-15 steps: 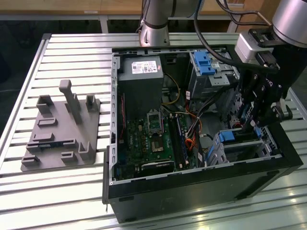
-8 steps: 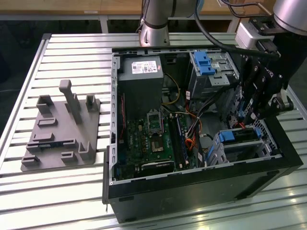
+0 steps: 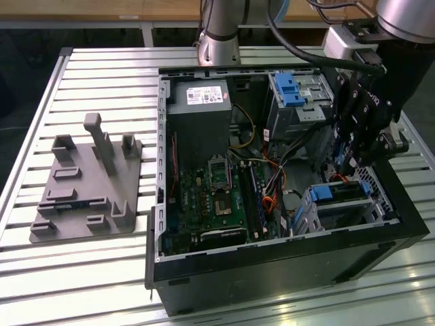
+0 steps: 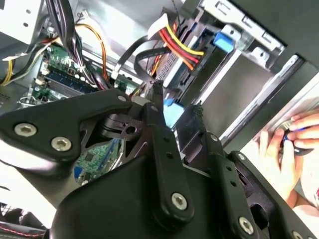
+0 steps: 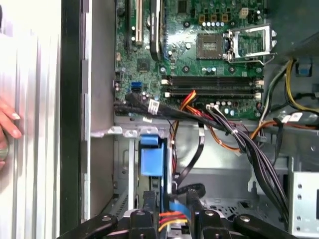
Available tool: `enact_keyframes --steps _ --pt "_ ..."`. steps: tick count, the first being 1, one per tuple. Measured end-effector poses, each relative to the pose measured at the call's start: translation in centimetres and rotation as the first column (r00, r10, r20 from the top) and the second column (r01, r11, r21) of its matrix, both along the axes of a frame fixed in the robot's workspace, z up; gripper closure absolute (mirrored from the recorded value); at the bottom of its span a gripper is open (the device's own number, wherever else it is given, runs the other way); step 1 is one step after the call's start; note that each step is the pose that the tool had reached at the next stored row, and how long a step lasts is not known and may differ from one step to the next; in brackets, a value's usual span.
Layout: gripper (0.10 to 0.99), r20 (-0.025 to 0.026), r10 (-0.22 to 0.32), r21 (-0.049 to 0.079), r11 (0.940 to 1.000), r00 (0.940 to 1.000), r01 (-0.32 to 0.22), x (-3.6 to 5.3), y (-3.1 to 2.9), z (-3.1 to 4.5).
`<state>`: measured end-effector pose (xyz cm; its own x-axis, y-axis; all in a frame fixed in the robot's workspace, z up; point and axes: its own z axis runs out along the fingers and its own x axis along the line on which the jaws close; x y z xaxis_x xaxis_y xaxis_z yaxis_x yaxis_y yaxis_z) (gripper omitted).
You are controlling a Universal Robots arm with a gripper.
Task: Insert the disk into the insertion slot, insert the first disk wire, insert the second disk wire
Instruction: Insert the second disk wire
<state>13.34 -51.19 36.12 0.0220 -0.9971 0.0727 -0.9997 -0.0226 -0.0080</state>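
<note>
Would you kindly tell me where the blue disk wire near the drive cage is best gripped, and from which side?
Hold the blue wire by the blocky light-blue plug at its end, since the thin cable would likely flex. Come down through the open side of the case with the jaws across the plug's flat faces; the red-and-yellow wires and the insertion slot crowd the other sides.

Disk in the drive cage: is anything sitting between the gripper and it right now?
Yes, wiring. In the second wrist view a red, yellow and orange wire bundle crosses the end of the disk just beyond the gripper, and a light blue connector sits right at its tip.
</note>
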Motion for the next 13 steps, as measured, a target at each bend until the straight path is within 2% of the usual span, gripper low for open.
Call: enact_keyframes --steps 3,8,11,13 --pt "0.698 0.0000 -0.001 -0.009 1.0000 1.0000 0.001 -0.37 0.30 -0.05" --pt "0.698 0.0000 -0.001 -0.018 0.9998 1.0000 0.001 -0.39 0.89 -0.20" --pt "0.698 0.0000 -0.001 -0.032 0.9995 1.0000 0.001 -0.38 1.33 -0.28" --pt "0.698 0.0001 -0.001 -0.046 0.9989 1.0000 0.001 -0.37 1.53 -0.30"
